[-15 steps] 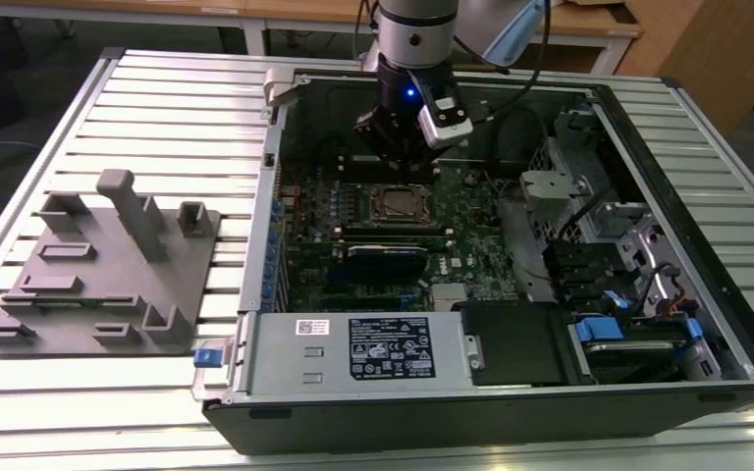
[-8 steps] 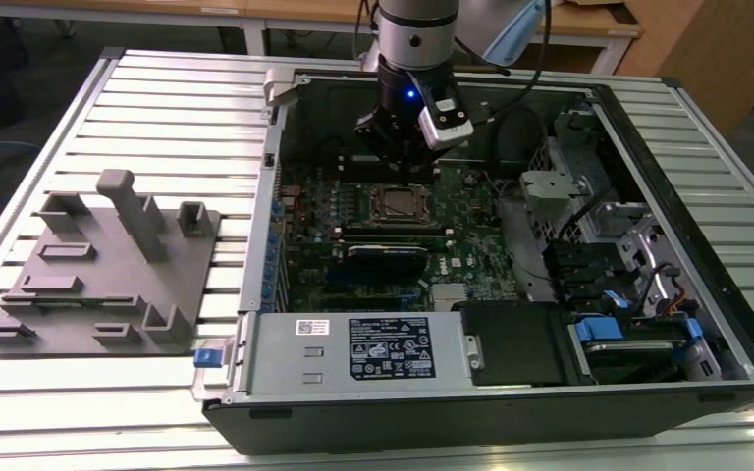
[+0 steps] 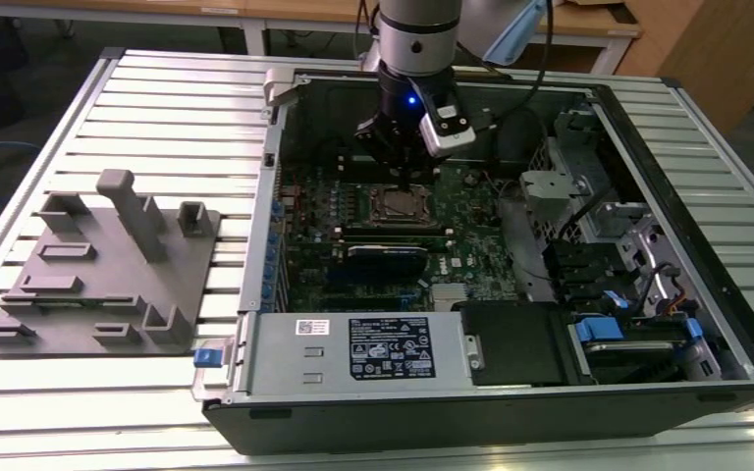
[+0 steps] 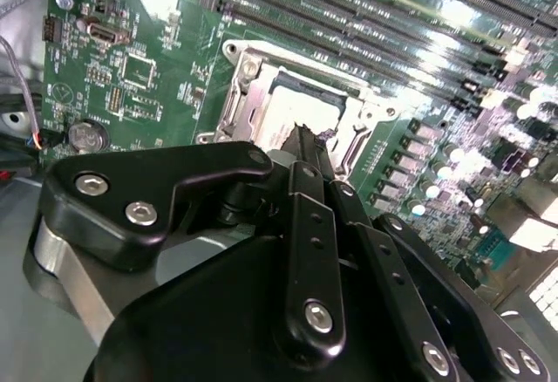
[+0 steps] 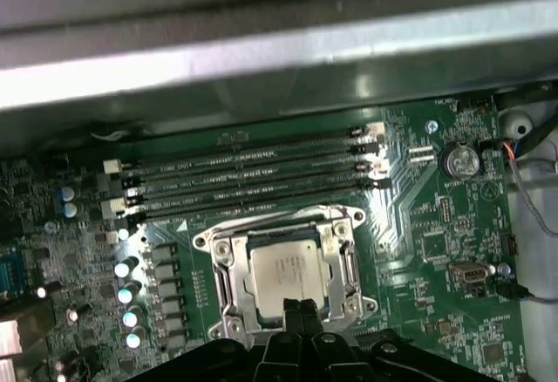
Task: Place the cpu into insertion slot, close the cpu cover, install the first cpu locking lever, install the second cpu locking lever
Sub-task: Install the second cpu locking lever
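One flat, square, shiny grey cpu (image 5: pixel 286 267) lies on the green board (image 5: pixel 436 251), framed by the thin silvery metal cpu cover (image 5: pixel 221 264) — the black gripper (image 5: pixel 302 306) holds nothing, fingers pressed together, tips just above the chip's edge

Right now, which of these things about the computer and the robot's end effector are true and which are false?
1. The end effector is just above the edge of the cpu. True.
2. The cpu cover stands straight up, wide open. False: it lies flat, framing the cpu.
3. The end effector carries the cpu. False: it is shut on nothing, and the cpu lies in the board's socket.
4. Long memory slots run beside the socket. True.
5. The grey stand sits inside the computer case. False: it stands outside, at the exterior view's left of the case.
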Available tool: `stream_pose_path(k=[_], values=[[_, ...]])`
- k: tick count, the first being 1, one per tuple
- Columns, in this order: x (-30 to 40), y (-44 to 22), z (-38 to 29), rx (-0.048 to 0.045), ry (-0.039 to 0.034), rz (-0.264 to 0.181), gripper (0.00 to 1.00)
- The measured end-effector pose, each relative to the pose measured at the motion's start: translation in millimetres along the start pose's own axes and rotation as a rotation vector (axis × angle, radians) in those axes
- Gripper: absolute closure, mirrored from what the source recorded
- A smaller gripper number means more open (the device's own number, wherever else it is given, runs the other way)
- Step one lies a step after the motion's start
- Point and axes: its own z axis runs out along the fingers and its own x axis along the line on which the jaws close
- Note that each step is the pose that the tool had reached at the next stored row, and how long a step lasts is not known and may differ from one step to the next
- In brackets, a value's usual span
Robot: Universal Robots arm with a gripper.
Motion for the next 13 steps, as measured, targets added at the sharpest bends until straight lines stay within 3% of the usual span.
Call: stream_pose_path(k=[13], values=[[-2.2, -13.1, 0.5, -0.0001, 0.0000, 0.000, 0.90]])
